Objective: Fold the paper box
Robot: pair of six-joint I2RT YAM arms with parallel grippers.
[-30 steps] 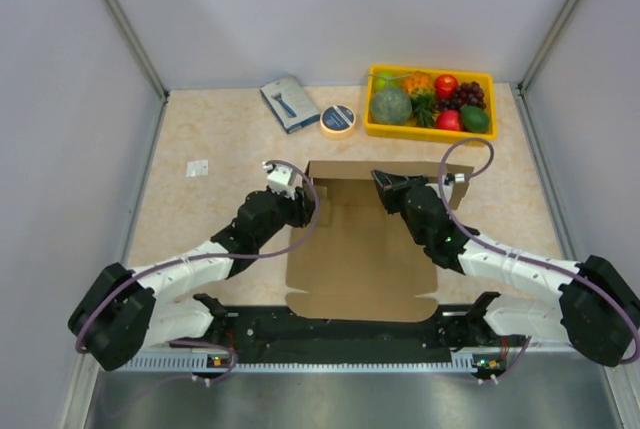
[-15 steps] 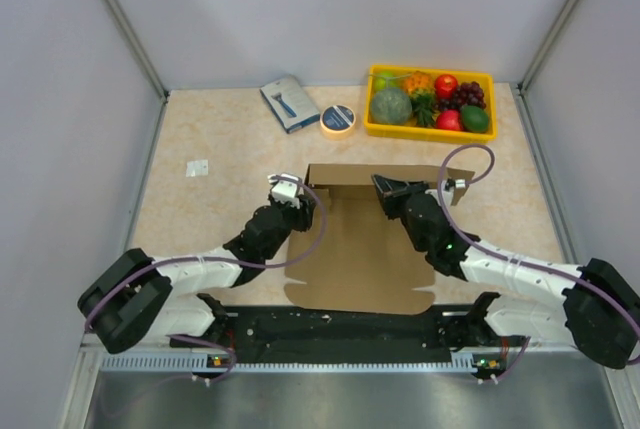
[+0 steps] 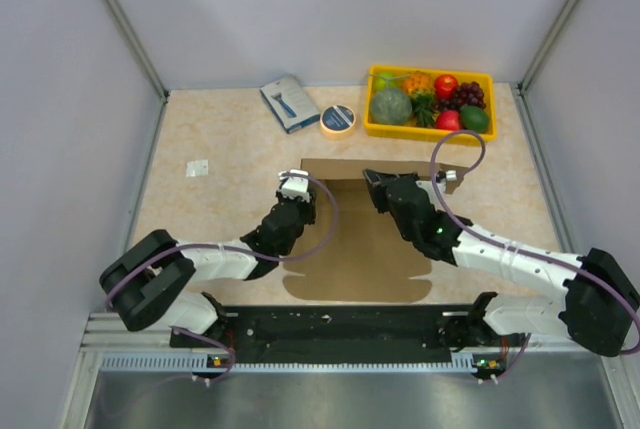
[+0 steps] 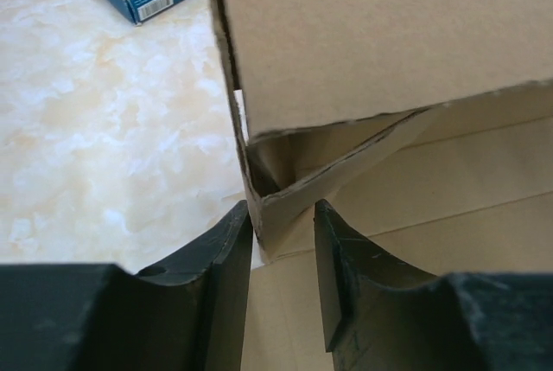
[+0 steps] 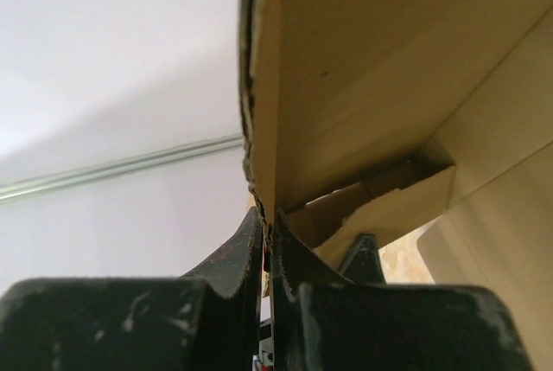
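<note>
Though unclear, paper box [image 3: 365, 261] between grippers [image 4: 283, 215] [image 5: 268, 234]

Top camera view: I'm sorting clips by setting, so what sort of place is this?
Probably a robot test cell: plain grey walls enclose a marble-patterned table, with a yellow fruit tray as a prop.

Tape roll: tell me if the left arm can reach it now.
Probably not yet: the left gripper is closing on the paper box flap. Nothing else blocks the tape roll.
</note>
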